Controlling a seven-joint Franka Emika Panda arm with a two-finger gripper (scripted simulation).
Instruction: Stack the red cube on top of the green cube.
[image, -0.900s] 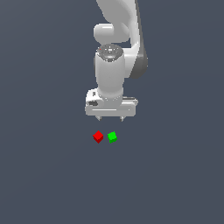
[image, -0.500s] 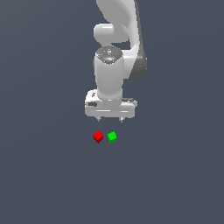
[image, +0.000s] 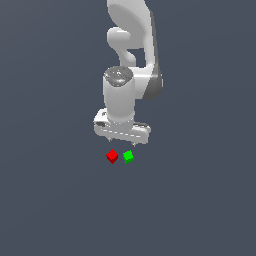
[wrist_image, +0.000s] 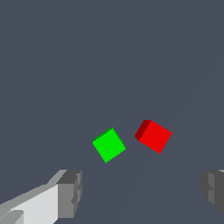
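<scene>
While nothing in either view carries a label or writing, the shapes are plain: two small, flat-shaded cubes with sharp edges lie on a smooth, matte grey floor (image: 50, 200). Seen from outside, the red cube (image: 112, 156) sits at about 9 o'clock of the green cube (image: 128, 157), just beside it with a narrow gap, neither stacked. Both are turned corner-on to the camera. Above them, at roughly 12 o'clock, hangs the glossy white arm (image: 131, 45), rounded and cylindrical, ending in the gripper (image: 121, 142). Its grey, blocky fingers (wrist_image: 70, 192) stand wide apart with nothing between them, clear of both cubes.
</scene>
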